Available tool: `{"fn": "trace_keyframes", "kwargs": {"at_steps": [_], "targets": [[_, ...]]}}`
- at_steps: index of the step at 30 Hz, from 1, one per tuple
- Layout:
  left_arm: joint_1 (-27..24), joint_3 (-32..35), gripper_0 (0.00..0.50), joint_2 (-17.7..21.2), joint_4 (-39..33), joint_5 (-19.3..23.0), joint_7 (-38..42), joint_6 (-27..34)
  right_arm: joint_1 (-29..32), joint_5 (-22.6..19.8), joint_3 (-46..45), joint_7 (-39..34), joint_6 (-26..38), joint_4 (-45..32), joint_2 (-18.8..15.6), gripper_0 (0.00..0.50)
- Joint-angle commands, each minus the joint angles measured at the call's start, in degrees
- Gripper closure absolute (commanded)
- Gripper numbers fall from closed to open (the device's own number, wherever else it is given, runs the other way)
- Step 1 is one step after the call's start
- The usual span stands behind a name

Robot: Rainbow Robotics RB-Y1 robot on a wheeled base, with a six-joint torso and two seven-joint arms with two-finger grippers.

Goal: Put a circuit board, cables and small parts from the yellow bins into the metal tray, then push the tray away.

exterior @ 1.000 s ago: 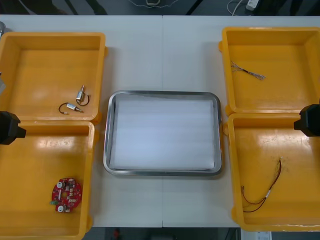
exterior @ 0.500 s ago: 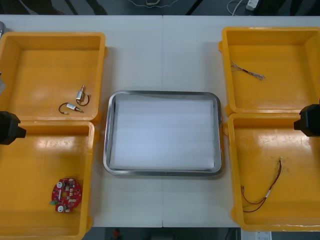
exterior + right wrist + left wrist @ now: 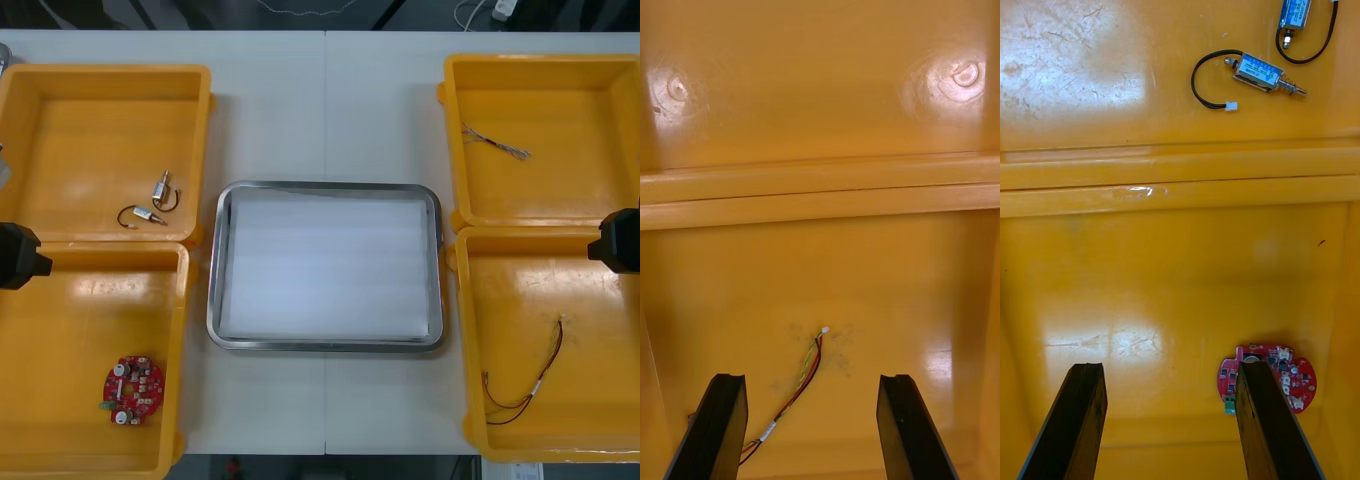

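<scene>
Metal tray (image 3: 325, 186) sits mid-worktop (image 3: 270, 110), white inside. Round red circuit board (image 3: 133, 389) lies left of the tray and nearer the robot, on the floor of the near left bin (image 3: 60, 300). Two small metal parts (image 3: 152, 203), each w/ a short black lead, lie left of the tray's far corner in the far left bin (image 3: 100, 120), close together but apart. Right of the tray and nearer the robot, a red and yellow cable (image 3: 530, 385) curves across the near right bin (image 3: 600, 320). A thin pale twisted cable (image 3: 495, 143) lies right of the tray and farther off, in the far right bin (image 3: 560, 190).

Left claw (image 3: 1169, 371) hangs over the near left bin, fingers wide apart, gripping nothing; the circuit board (image 3: 1268, 379) lies below, just by one finger, and the small metal parts (image 3: 1259, 71) show beyond the bin wall. The left arm (image 3: 18, 257) sits well left of the tray.

Right claw (image 3: 809, 379) hangs over the near right bin, fingers also wide apart and holding nothing; the red and yellow cable (image 3: 801, 382) runs between them below. The right arm (image 3: 620, 240) is well right of the tray.
</scene>
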Motion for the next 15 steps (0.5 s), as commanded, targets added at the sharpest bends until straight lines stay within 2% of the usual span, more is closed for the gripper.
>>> {"fn": "trace_keyframes", "kwargs": {"at_steps": [1,15], "targets": [[1.1,1.7,0.000,1.9,-1.8,0.4,0.3,0.4,0.7,0.1,-0.8,1.0,0.2,-1.6,-2.1,0.000],[1.1,1.7,0.000,1.9,-1.8,0.4,0.3,0.4,0.7,0.1,-0.8,1.0,0.2,-1.6,-2.1,0.000]]}}
